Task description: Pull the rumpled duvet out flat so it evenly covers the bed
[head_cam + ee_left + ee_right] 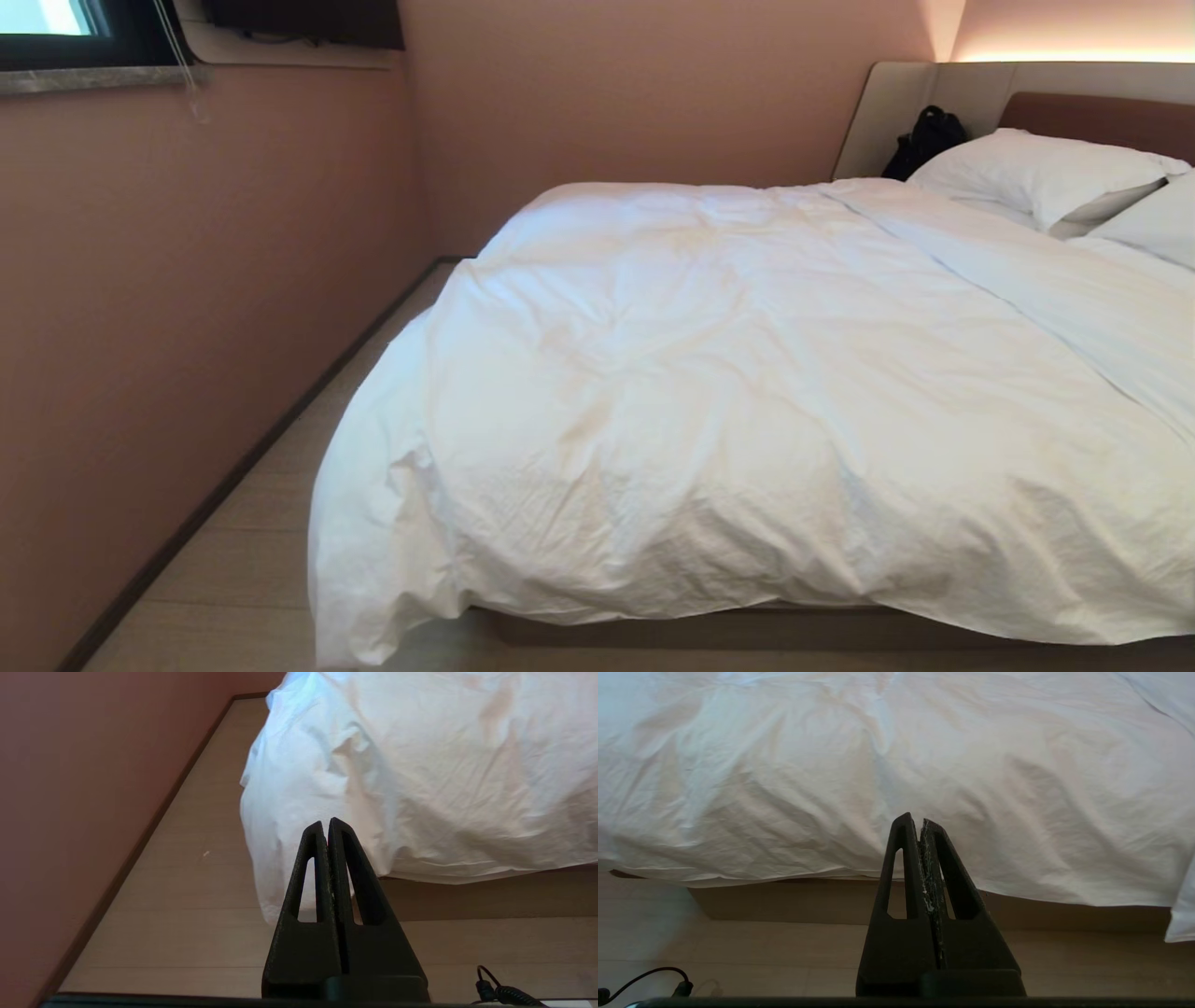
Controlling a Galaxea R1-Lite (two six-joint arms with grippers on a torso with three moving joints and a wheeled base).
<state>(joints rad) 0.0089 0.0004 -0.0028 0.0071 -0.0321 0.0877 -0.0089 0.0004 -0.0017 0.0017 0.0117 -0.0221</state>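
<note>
A plain white duvet (747, 401), creased and unpatterned, fills the middle of the head view, warm cream where light falls and cool blue-white toward 11 o'clock. White pillows (1046, 173) sit at 2 o'clock against a beige and brown headboard (1102, 112), beside a black bag (924, 140). The walls (187, 308) are dusty pink, the floor (233, 579) pale beige wood. The bed (709, 627) has a taupe-brown base. Both pincers, left (325, 822) and right (915, 819), are matte black.

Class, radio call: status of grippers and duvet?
Left gripper and right gripper shut, empty, off the bed. Duvet rumpled, corner sagging floorward. Nothing in the way.
</note>
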